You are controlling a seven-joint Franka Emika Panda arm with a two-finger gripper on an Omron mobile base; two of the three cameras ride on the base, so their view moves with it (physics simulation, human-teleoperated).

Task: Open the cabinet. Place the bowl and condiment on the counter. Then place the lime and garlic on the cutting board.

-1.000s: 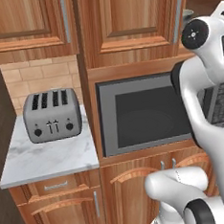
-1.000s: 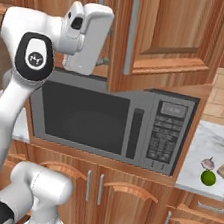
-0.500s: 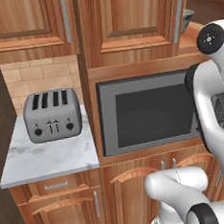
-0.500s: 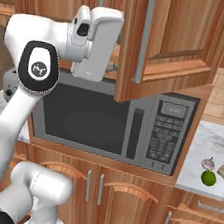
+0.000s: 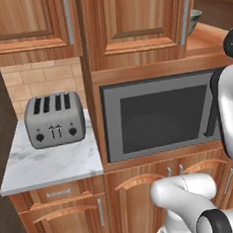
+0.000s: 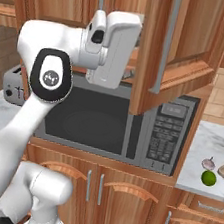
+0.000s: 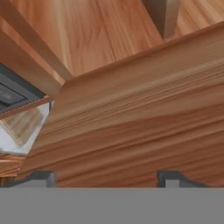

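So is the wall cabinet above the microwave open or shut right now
Open, partway. In the right base view the cabinet door stands swung out from its frame over the microwave, its bottom edge hanging forward of the front.

Silver four-slot toaster point(image 5: 54, 119), two knobs and two levers on its front, stands against a tan tile backsplash point(image 5: 35, 80). Built-in microwave point(image 6: 112, 126) just beside it, dark window, keypad point(image 6: 162, 137) at its right side. Low wooden cupboards point(image 6: 97, 193) beneath, short vertical grey handles paired at the centre seam.

Ajar cabinet door point(image 6: 165, 51) before jaws
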